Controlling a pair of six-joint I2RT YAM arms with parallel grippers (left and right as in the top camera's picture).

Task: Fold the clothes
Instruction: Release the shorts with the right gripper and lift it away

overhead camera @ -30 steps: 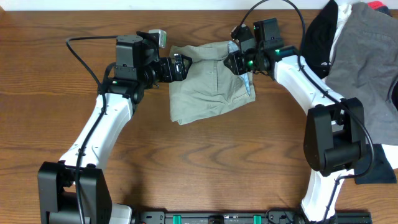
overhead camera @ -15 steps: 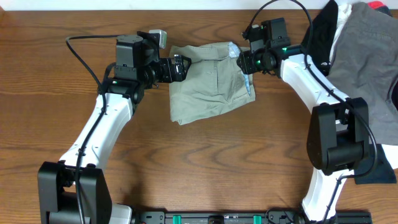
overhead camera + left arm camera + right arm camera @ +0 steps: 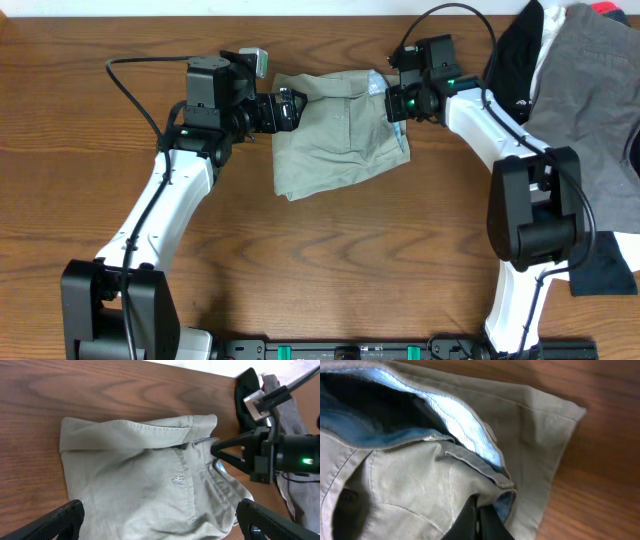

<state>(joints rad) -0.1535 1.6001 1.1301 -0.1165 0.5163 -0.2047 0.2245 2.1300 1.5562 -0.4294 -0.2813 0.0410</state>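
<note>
The khaki-green shorts [image 3: 335, 135] lie folded on the wood table at the back middle. They also show in the left wrist view [image 3: 145, 480] and the right wrist view [image 3: 410, 480], where the pale blue waistband lining shows. My left gripper [image 3: 290, 108] is open at the shorts' left edge, its fingers spread wide over the cloth [image 3: 160, 520]. My right gripper [image 3: 392, 100] is shut on the waistband fabric at the shorts' right edge [image 3: 481, 512].
A pile of grey, black and white garments [image 3: 575, 90] lies at the back right, beside the right arm. It also shows in the left wrist view [image 3: 255, 395]. Bare wood table [image 3: 330, 270] lies in front of the shorts.
My right gripper has drawn slightly right and down at the shorts' right edge, and shut on the waistband. The left arm has not moved.
</note>
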